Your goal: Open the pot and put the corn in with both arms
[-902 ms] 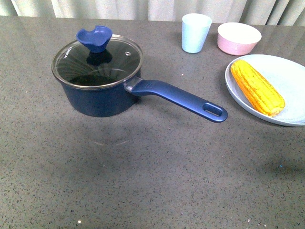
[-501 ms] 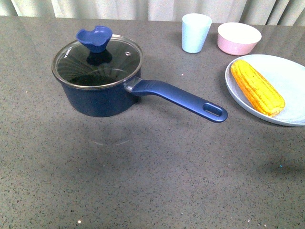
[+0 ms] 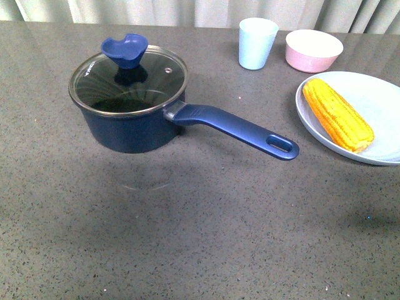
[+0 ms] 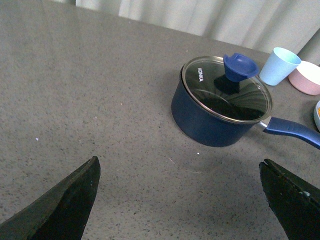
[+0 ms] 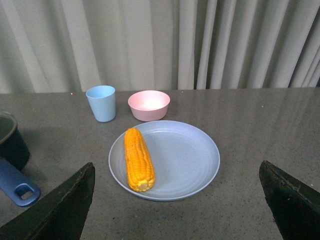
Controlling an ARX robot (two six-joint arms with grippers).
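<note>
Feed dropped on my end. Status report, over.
Left hand, right hand open, empty. Pot shut, lid on; corn lying on plate. Cup, bowl behind, not blocking.

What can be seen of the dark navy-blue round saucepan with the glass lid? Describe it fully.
The dark navy-blue round saucepan stands upright on the grey speckled table, touching nothing else. Its clear glass lid, metal-rimmed, sits closed on top, bearing a blue cupped knob. The inside looks black. One long blue handle with an oval hole at its end points rightward and slightly toward the camera.
</note>
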